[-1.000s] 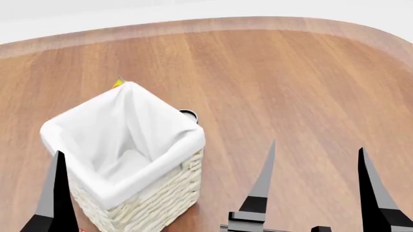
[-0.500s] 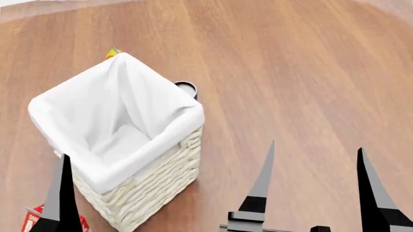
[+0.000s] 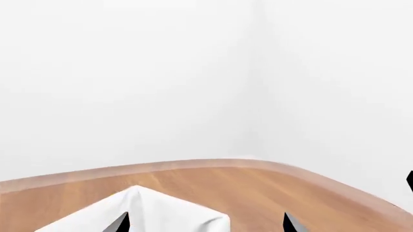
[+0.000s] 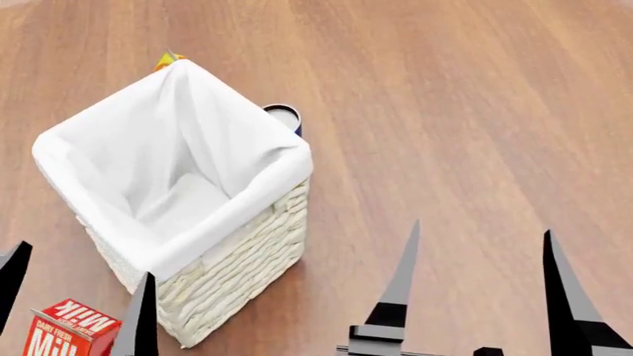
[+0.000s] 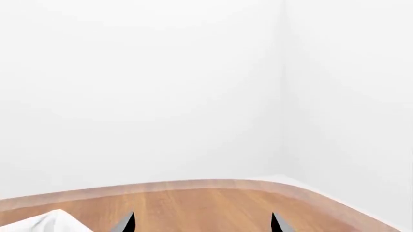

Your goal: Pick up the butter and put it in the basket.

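Cream wicker basket (image 4: 237, 285) stands on the wooden table (image 4: 465, 111), its white liner empty. The butter sits near its base. Left gripper (image 4: 79, 304) and right gripper (image 4: 485, 285) hover, fingers apart.

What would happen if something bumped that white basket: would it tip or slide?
The basket looks wider than tall, but a push near its rim might tip it. It appears empty inside, so probably light and apt to slide on the smooth wooden table. The woven walls likely flex slightly.
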